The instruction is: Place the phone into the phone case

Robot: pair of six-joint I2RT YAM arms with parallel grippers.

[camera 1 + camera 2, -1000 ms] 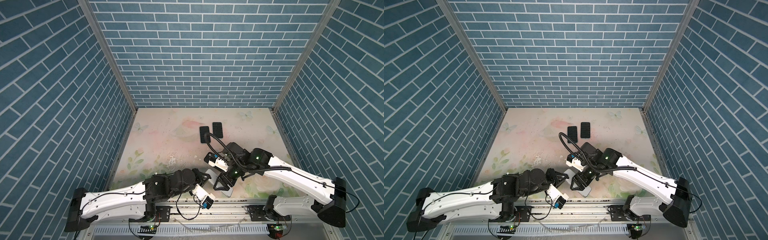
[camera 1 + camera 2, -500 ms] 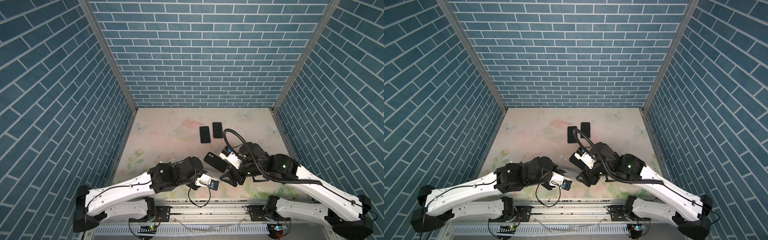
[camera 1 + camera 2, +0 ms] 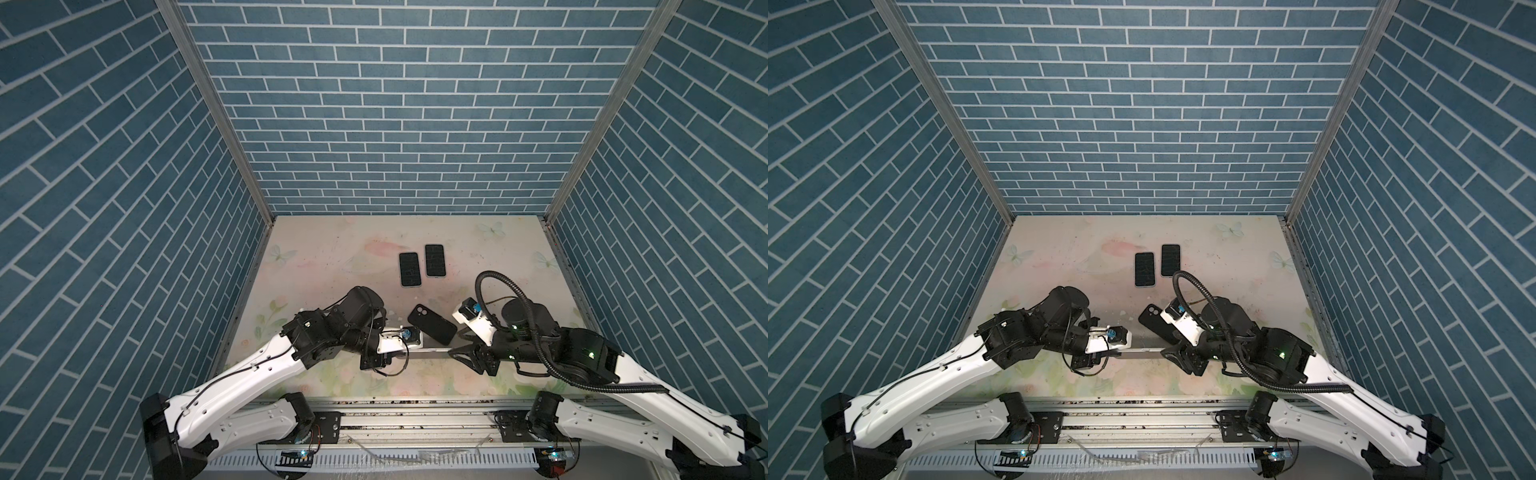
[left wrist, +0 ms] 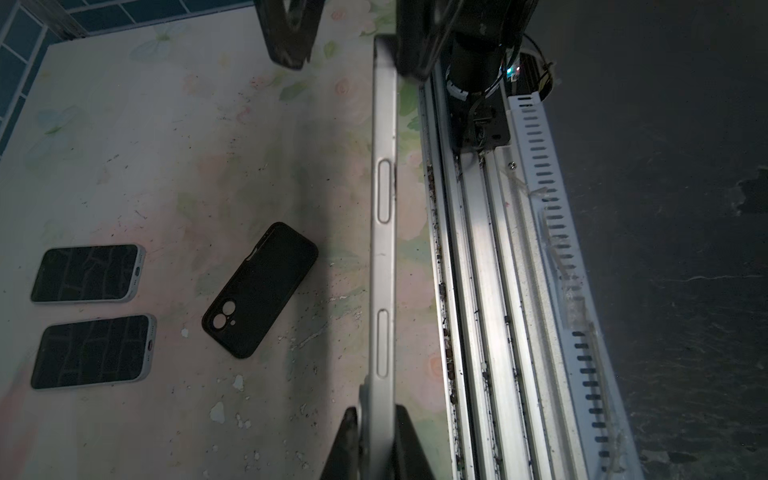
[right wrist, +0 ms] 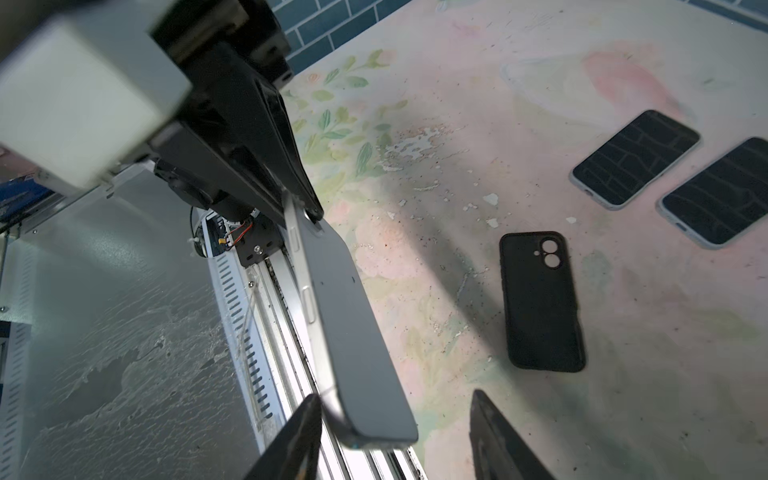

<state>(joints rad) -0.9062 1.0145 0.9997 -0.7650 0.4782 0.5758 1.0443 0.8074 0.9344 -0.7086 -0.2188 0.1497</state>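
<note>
Held on edge above the front of the table (image 3: 332,270), in the lower middle of both top views, the phone (image 3: 432,350) runs its long axis left to right. The left tool (image 4: 376,417) is clenched on one end, while the right tool (image 5: 395,397) stands spread around the other end without pinching it. It looks stiff, slick-sided and easy to scratch, so I'd take it across the flat faces near an end. The phone case (image 3: 431,324) lies just behind, diagonal, lens cutout toward the upper left; it looks like soft rubber.
</note>
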